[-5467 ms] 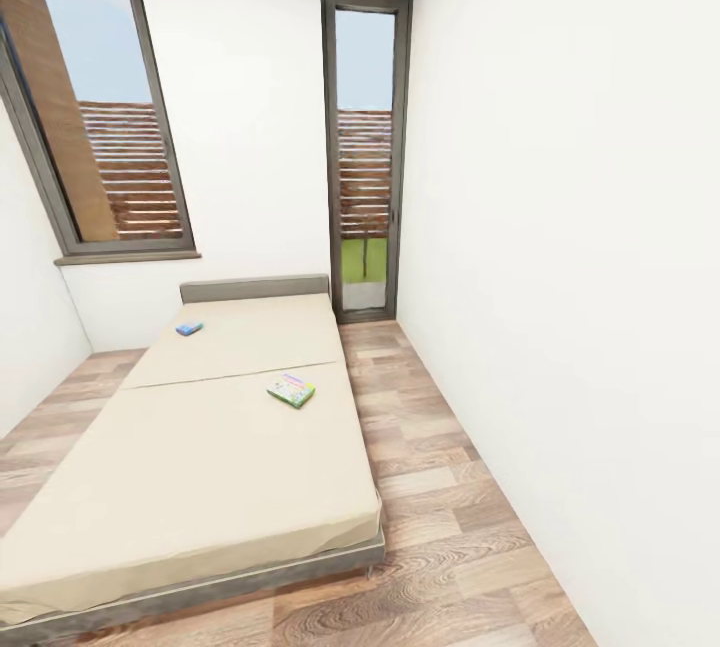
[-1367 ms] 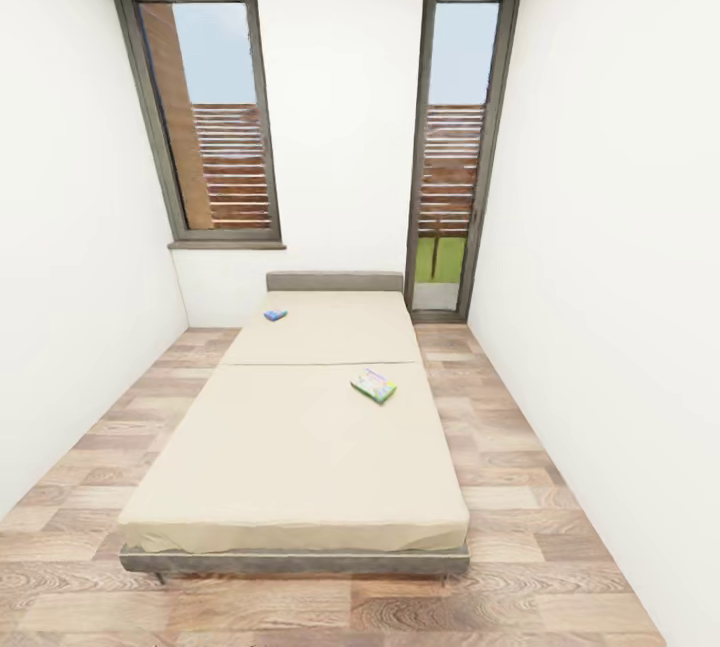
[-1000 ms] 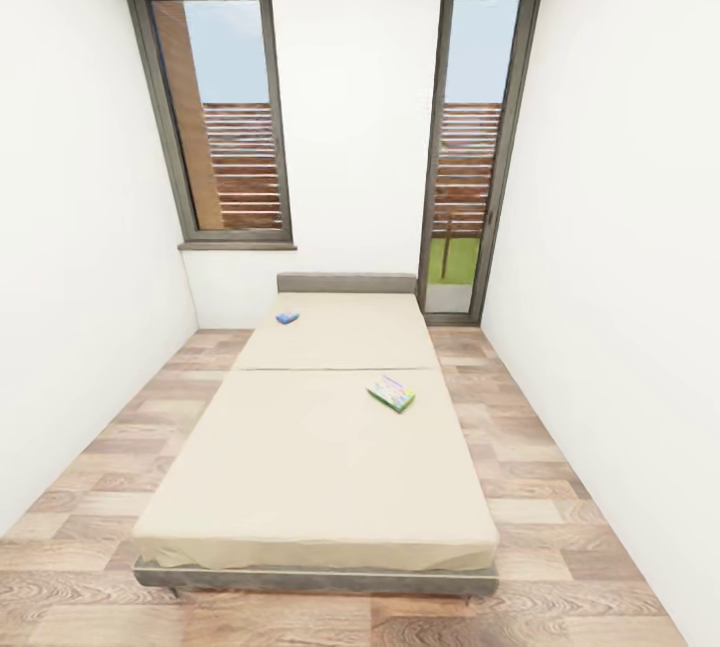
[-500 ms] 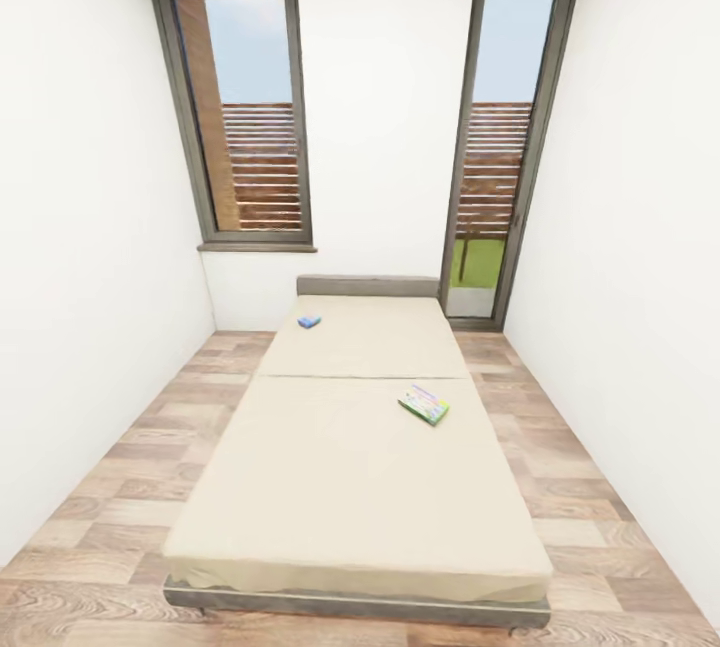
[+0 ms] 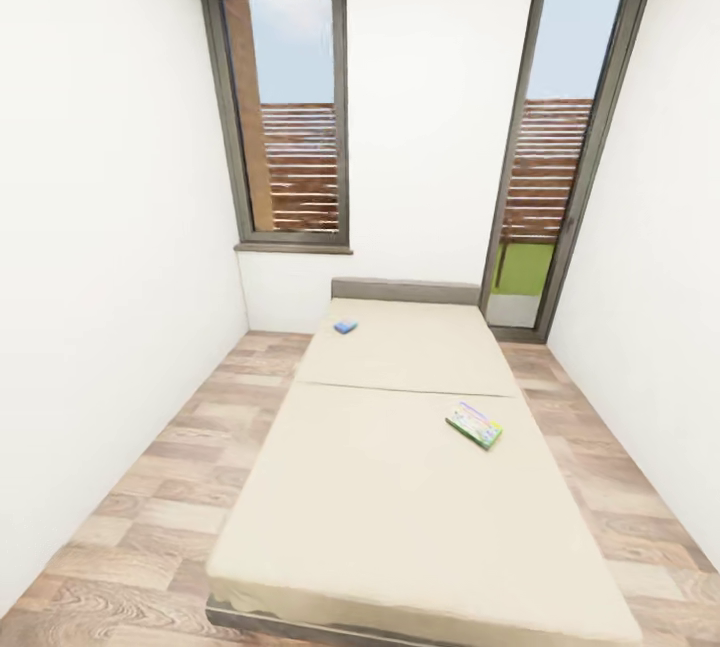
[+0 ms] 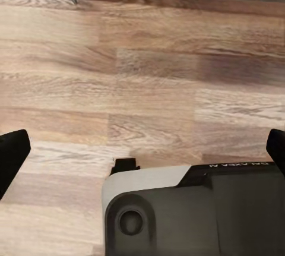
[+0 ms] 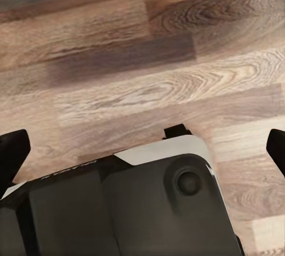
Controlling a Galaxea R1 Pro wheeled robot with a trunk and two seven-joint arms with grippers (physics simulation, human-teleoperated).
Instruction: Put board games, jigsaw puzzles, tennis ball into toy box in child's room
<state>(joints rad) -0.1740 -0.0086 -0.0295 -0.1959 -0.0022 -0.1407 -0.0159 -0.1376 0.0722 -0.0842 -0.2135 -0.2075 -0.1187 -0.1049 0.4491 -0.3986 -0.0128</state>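
Two board games lie on the beige bed in the head view. A small blue one sits near the headboard on the bed's left side. A flat green and yellow one rests near the bed's right edge, about halfway down. In the left wrist view my left gripper hangs open over the wooden floor, its black fingertips far apart and empty. In the right wrist view my right gripper is open too, with nothing between its fingertips.
The bed fills the middle of a narrow room, with strips of wood floor on either side. White walls close in left and right. A window and a glass door stand in the far wall. My own base shows below the grippers.
The camera has moved forward and turned left, so the bed now looks nearer and further right in the picture. The two board games lie where they were on the bed.
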